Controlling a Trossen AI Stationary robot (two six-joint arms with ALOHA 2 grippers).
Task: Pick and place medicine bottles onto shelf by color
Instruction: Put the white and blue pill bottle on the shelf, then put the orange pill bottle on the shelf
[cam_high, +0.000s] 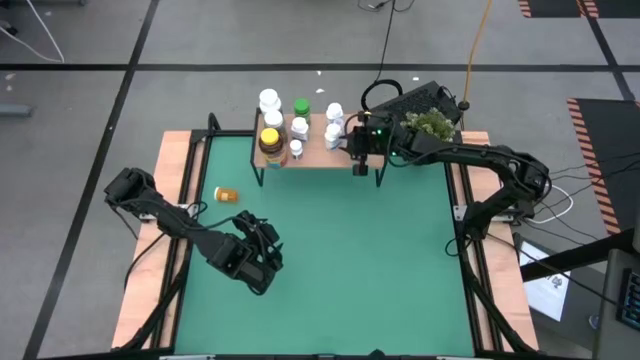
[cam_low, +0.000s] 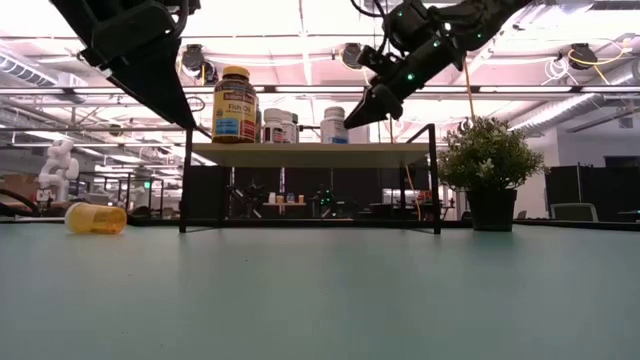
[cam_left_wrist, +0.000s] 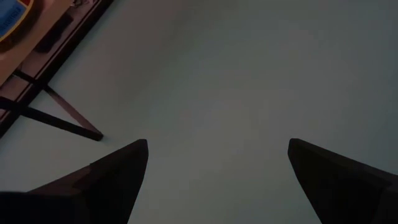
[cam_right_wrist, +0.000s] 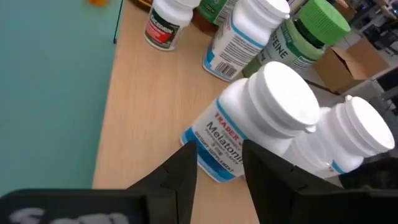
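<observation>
- Melatonin bottle (cam_right_wrist: 225, 134), white plastic w/ white cap, stands on shelf (cam_right_wrist: 143, 124), just beyond the tips of right tool (cam_right_wrist: 217, 149).
- Right tool is narrowed in front of the lower body of this bottle, approx. at the label; I judge it as a touch at most, not a pinch.
- Handling, my estimate: light, stiff plastic, glossy label, so prob. a bit slippery. Round body can rotate or slide out if the hold is off-centre.
- Best place to hold: middle of the body, under the cap shoulder. The cap is wider and smooth, so less safe.
- Neighbours are close: another white bottle (cam_right_wrist: 354, 130) is just beside the tool, touching or almost, and a green-lid bottle (cam_right_wrist: 311, 31) is behind. Risk of knocking them when the bottle moves; they should tip easily.
- Left tool (cam_left_wrist: 217, 143) is spread wide above the green surface (cam_high: 350, 260), nothing between its tips.
- Orange bottle (cam_high: 228, 194) lies on its side on the surface, near the left tool, not yet on the shelf. It can roll, so take it across the body.
</observation>
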